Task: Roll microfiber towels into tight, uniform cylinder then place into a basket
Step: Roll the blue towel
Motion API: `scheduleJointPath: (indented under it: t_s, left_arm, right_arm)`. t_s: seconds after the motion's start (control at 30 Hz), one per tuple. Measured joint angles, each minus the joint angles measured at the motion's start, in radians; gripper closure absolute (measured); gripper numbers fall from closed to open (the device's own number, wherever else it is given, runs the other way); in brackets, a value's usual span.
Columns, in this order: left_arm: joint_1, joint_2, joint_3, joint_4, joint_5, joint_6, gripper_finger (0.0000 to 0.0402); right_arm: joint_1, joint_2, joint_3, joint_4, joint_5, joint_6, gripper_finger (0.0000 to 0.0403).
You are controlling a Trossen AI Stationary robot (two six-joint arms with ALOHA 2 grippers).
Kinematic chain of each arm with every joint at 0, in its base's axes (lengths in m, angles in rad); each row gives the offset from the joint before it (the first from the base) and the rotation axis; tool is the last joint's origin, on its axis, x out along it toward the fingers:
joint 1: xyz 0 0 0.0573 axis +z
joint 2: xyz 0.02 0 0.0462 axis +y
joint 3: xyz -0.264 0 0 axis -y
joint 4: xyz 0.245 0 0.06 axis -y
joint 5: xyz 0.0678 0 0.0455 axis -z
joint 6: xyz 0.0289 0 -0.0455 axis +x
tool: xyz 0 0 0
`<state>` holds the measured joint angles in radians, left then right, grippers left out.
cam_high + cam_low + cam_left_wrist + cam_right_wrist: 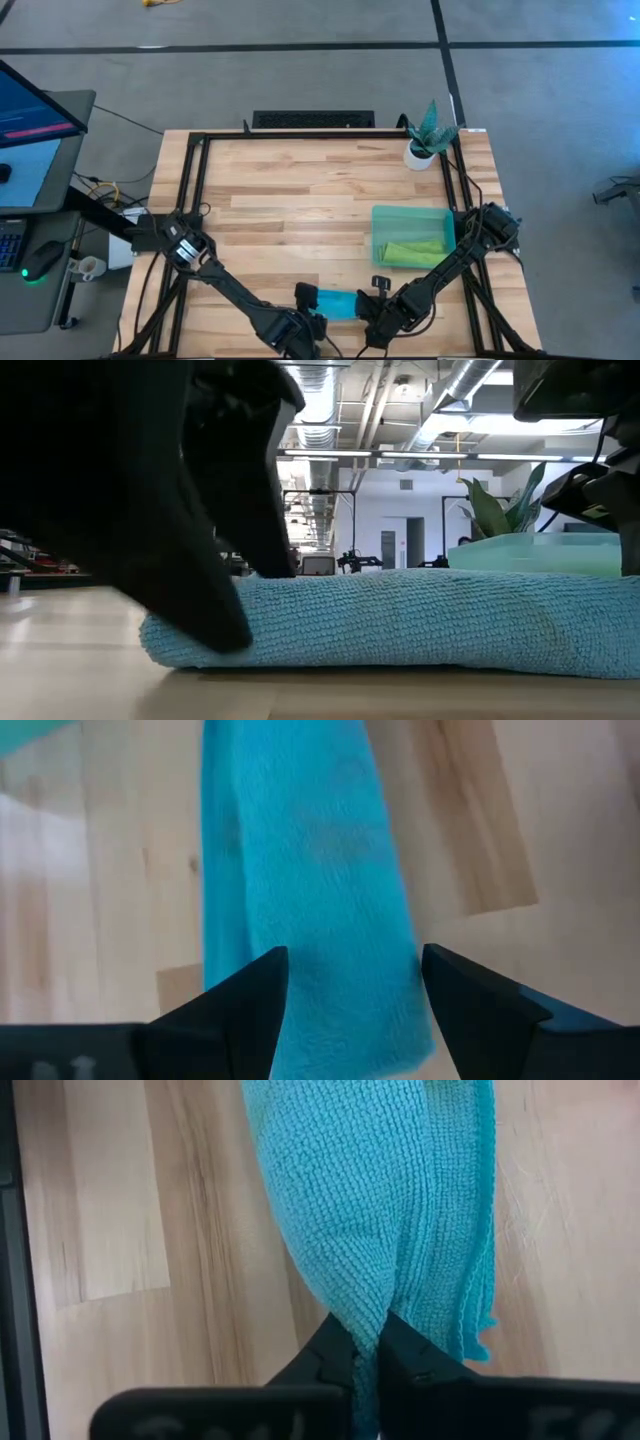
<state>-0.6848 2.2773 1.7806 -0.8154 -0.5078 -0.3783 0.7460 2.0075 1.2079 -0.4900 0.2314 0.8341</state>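
Blue towel (338, 302) lying rolled on table (290, 200), just beside basket (412, 236) holding green towel (415, 254). Pinched at one end by right gripper (368, 1342); straddled at other end by wide-spread left gripper (352, 1010).

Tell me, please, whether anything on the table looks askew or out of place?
Nothing is spilled or damaged. The turquoise towel is a flattened roll, not a tight cylinder, pinched by the right gripper; the left gripper straddles it, open.
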Motion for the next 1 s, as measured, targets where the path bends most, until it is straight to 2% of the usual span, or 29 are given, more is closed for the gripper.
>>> scheduleJointPath:
  t_s: [0.23, 0.4, 0.57, 0.67, 0.73, 0.83, 1.0]
  left_arm:
    - [0.023, 0.029, -0.003, -0.013, 0.060, -0.038, 0.0180]
    - [0.043, 0.053, 0.003, -0.052, 0.109, -0.077, 0.0210]
    - [0.066, 0.055, 0.004, -0.106, 0.147, -0.121, 0.0290]
    - [0.076, 0.057, 0.020, -0.125, 0.225, -0.117, 0.0359]
    - [0.080, 0.057, 0.038, -0.143, 0.282, -0.132, 0.0386]
    - [0.086, 0.062, 0.089, -0.205, 0.337, -0.183, 0.0382]
    - [0.097, 0.069, 0.174, -0.288, 0.542, -0.275, 0.0376]
  right_arm:
    - [0.001, 0.000, 0.000, -0.002, -0.002, -0.002, 0.0371]
    - [0.007, 0.000, 0.000, 0.002, -0.013, -0.003, 0.0371]
    - [0.021, -0.001, 0.000, 0.005, -0.033, -0.005, 0.0371]
    - [0.028, -0.001, 0.000, 0.027, -0.060, -0.019, 0.0375]
    - [0.029, -0.001, 0.000, 0.050, -0.091, -0.027, 0.0375]
    - [0.029, 0.002, 0.000, 0.106, -0.151, -0.029, 0.0371]
    - [0.027, 0.008, -0.001, 0.231, -0.298, -0.029, 0.0374]
